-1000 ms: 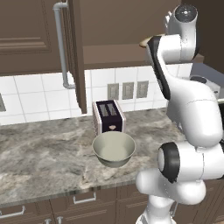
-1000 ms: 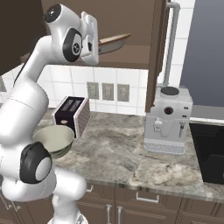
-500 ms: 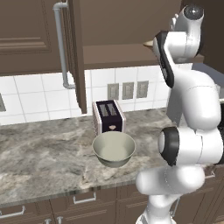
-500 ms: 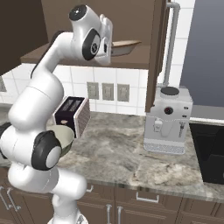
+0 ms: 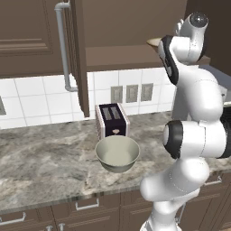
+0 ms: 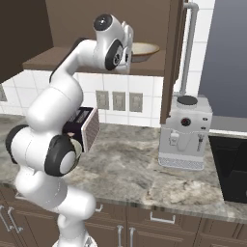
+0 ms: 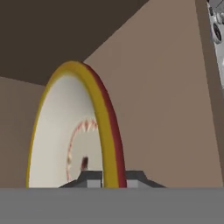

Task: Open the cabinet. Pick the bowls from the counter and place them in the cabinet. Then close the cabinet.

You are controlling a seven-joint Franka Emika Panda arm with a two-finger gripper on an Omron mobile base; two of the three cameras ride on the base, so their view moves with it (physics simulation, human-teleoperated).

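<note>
1. I judge I am in the placing step for the first of the two bowls: the patterned bowl (image 7: 76,131) is up at the open cabinet (image 6: 96,29), over its bottom shelf, and I see it in the right base view just beyond the arm's wrist.

2. The gripper (image 7: 109,178) is pinched onto the yellow rim of that bowl; in the hand view the rim runs straight down between the two tips, which are pressed close on it.

3. The plain bowl (image 5: 117,153) sits on the counter (image 5: 45,167), just in front of the toaster (image 5: 112,119), so it is waiting for its turn.

4. What the next move calls for, as I read it: bring the held bowl down until it rests on the shelf, then let go and draw the hand back out between the open doors without clipping them.

5. I cannot tell whether the held bowl is touching the shelf or hanging just above it; the wrist covers the near part in the right base view, and in the left base view the arm hides all but a sliver of rim.

6. The gripper tips are cut off at the bottom of the hand view, so I see the pinch but not how deep the rim sits in it.
</note>
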